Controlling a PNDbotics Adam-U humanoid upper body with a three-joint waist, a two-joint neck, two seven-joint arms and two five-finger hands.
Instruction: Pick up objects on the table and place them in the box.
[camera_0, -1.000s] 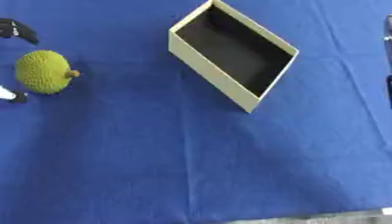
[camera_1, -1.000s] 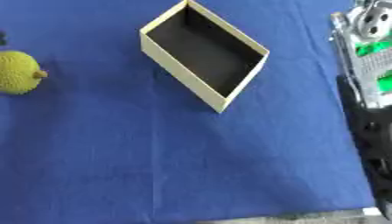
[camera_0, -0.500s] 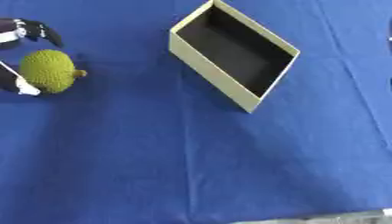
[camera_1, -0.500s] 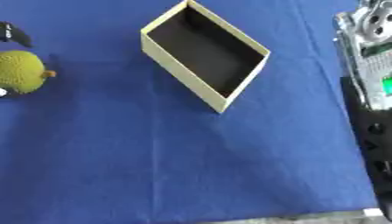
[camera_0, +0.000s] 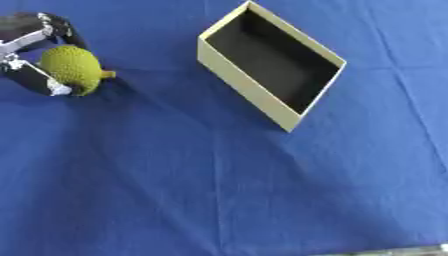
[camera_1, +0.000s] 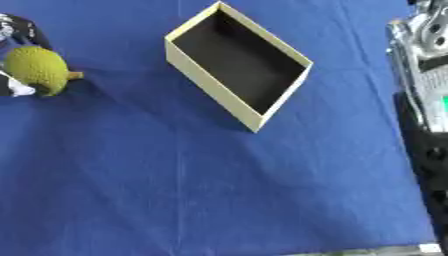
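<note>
The left hand (camera_0: 31, 55) has its fingers curled round the bumpy green fruit (camera_0: 72, 69); one finger sits above it, one below, so the fruit is right inside the hand, and its small stem pokes out on the side away from the hand; the box (camera_0: 271, 65) lies well apart from the hand, off on that same stem side, open and dark inside; the right arm (camera_1: 426, 100) is by the far edge, its hand not seen; I think the left hand must carry the fruit across to the box.

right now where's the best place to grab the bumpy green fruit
Across its round middle, coming from its left, where the left robot hand already has fingers curled on both sides of the fruit. Its small stub points right toward the box, so skip that end.
</note>
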